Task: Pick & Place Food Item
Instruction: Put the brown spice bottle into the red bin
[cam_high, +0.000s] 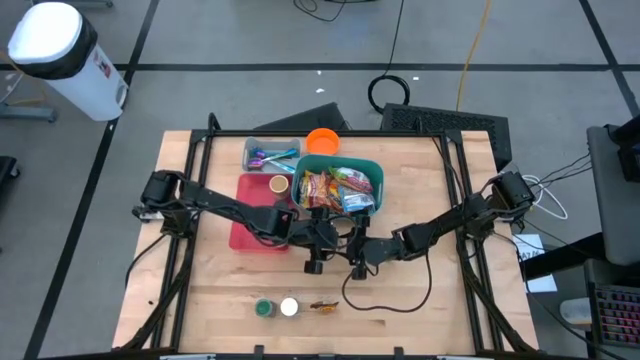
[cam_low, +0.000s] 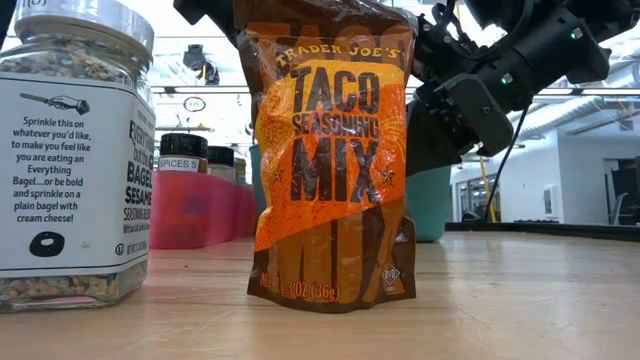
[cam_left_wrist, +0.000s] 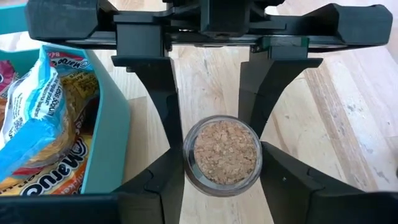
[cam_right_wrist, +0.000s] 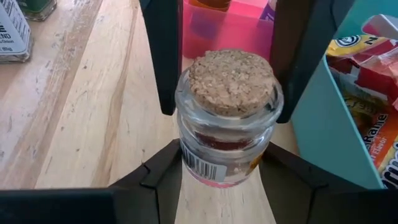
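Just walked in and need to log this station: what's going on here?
Both arms meet mid-table, just in front of the teal bin of snack packets. The right gripper is part open around a small cork-stoppered glass jar. The left gripper has its fingers at either side of the same jar, seen from above. A taco seasoning packet stands at the table's front edge.

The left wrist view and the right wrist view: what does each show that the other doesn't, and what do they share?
Only the left wrist view looks straight down on a cork-topped jar between the left arm's fingers.

Only the right wrist view shows a jar's glass side, barcode label and red contents, plus a pink tray behind.

Both show a corked jar between dark fingers, the teal bin of snack packets, and the wooden table.
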